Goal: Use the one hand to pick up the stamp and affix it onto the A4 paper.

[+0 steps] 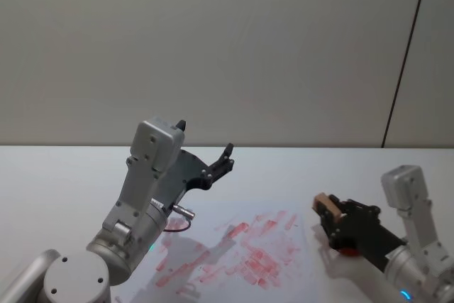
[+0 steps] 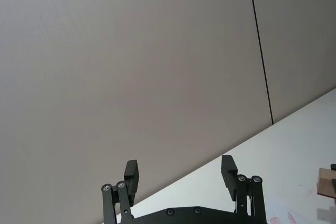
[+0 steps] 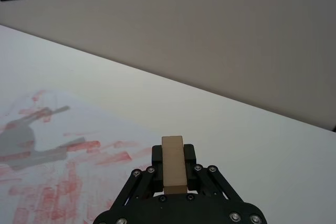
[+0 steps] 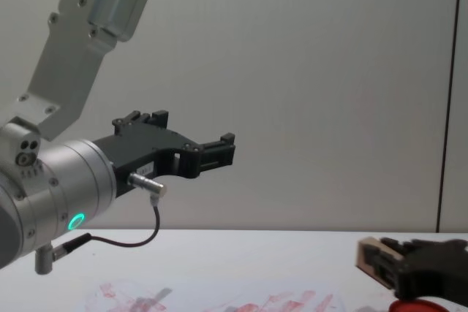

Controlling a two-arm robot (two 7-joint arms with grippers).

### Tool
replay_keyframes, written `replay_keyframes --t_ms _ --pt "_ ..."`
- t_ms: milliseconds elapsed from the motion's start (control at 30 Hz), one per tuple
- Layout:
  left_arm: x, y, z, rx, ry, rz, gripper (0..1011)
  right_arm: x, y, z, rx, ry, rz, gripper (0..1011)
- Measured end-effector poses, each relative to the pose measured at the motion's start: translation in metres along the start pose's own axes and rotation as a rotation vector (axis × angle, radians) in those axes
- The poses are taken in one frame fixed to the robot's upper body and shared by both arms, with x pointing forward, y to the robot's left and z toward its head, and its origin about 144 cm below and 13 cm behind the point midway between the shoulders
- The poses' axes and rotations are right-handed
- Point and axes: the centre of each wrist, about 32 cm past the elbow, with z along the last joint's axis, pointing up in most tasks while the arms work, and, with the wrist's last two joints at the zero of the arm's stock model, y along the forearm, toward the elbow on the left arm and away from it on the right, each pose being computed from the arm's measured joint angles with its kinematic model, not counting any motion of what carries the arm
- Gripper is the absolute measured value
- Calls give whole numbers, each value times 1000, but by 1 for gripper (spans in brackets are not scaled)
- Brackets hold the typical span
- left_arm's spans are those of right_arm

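Note:
My right gripper [image 1: 327, 210] is shut on the stamp [image 1: 324, 205], a pale tan wood block, and holds it a little above the table at the right. The right wrist view has the stamp [image 3: 173, 169] clamped between the black fingers [image 3: 189, 153]. The A4 paper [image 1: 241, 255], white with red smears, lies on the table left of that gripper; its near corner [image 3: 58, 177] reaches close to the stamp. My left gripper [image 1: 207, 143] is raised high over the paper's far-left side, open and holding nothing, its two fingers [image 2: 131, 174] spread wide.
A flat round red pad [image 1: 345, 250] lies on the table under the right gripper, also low at the right in the chest view [image 4: 424, 305]. The white tabletop [image 1: 64, 175] runs back to a plain grey wall. The left arm's shadow falls on the paper [image 3: 31, 140].

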Motion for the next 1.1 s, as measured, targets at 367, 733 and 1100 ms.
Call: replay_keyframes --t_ms 367,733,1100 --pt "0 0 0 0 0 0 1003 -20 16 8 28 2 83 217" --pt "0 0 0 0 0 0 1002 -36 27 0 11 -5 135 217" --pt "0 0 0 0 0 0 1002 -44 35 -11 -16 -15 157 217"
